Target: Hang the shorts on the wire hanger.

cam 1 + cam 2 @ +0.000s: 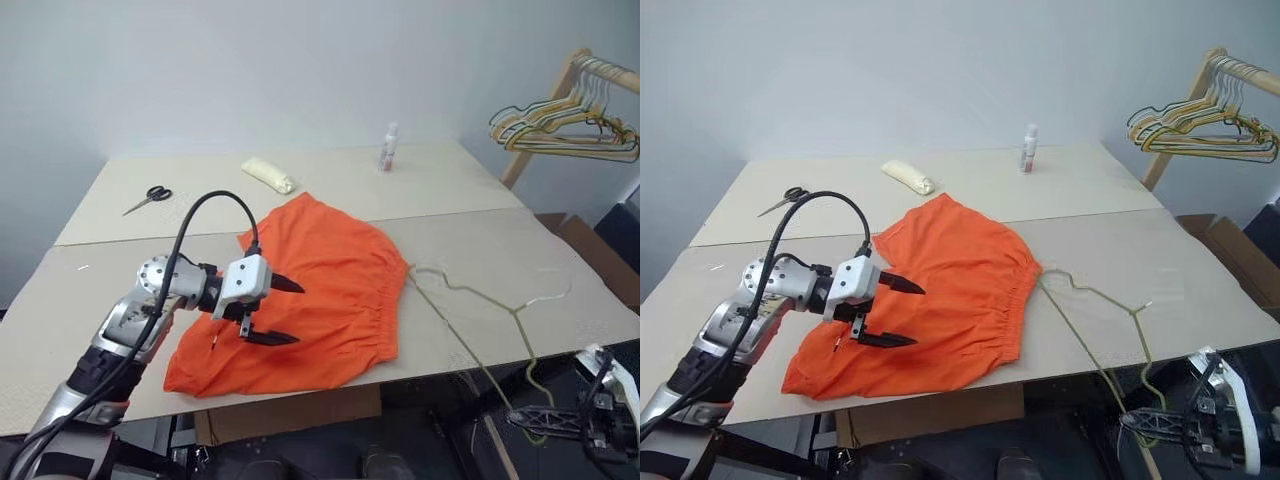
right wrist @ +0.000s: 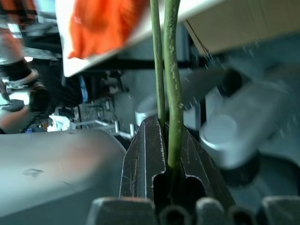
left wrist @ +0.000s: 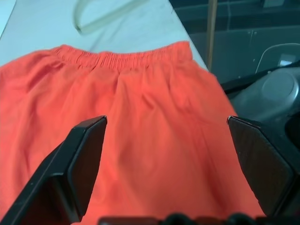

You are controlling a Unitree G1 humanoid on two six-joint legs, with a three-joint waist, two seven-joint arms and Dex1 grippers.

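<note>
Black fingers (image 1: 285, 285) of the left gripper (image 1: 279, 311) stand wide apart above the shorts (image 1: 330, 300), gripping nothing. Those shorts lie flat on the table (image 1: 560, 270). Right gripper (image 2: 161, 154) is clamped on the wire hanger (image 1: 470, 300), seen close in its wrist view; the head views show the hanger trailing off the table edge, its lower end hard to make out.

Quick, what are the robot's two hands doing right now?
Left gripper: open, above the shorts, holding nothing.
Right gripper: shut on the wire hanger.
</note>
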